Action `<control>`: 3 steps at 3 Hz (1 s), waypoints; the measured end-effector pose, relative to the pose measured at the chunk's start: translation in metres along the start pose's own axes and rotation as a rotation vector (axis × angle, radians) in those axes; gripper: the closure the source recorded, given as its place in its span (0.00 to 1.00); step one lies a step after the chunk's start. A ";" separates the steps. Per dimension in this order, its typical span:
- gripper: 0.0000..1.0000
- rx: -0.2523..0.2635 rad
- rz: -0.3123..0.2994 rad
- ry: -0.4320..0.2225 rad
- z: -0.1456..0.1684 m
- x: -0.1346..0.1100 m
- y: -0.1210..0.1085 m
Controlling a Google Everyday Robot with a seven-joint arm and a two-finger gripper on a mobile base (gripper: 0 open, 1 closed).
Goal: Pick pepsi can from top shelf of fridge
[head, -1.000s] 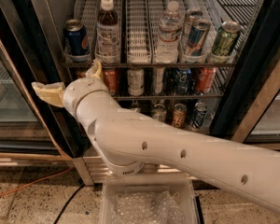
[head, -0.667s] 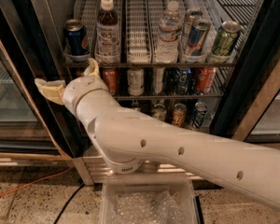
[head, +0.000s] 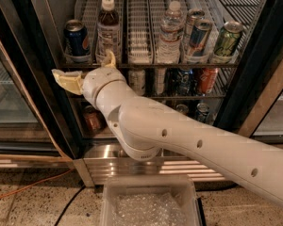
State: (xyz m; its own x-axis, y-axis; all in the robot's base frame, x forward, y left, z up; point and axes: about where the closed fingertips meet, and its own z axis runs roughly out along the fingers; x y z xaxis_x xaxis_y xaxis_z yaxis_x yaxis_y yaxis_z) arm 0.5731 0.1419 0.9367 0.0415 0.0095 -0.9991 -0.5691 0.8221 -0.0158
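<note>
We see the pepsi can (head: 77, 39) standing upright at the left end of the top shelf (head: 146, 66) of the fridge (head: 253, 74), just beside a bottle (head: 108, 29) of brown drink. Our gripper (head: 83, 68) hangs at the shelf's front rail, below the can and apart from it. Its jaws are spread wide and hold nothing: one points left, the other rises before the bottle's base.

The speckled floor (head: 33, 208) bears the fridge (head: 257, 65), a clear bin (head: 148, 185) and an orange cord (head: 23, 190). The tool (head: 88, 70) hangs just below the top shelf (head: 151, 65).
</note>
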 end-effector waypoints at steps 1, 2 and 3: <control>0.25 0.017 -0.011 -0.020 -0.002 -0.002 -0.014; 0.21 0.034 -0.026 -0.014 -0.002 0.001 -0.015; 0.12 0.009 -0.040 0.004 0.003 0.006 -0.003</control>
State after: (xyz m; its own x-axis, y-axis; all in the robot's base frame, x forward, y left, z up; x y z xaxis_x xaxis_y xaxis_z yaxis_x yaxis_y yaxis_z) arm 0.5772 0.1408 0.9313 0.0612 -0.0259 -0.9978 -0.5595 0.8269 -0.0558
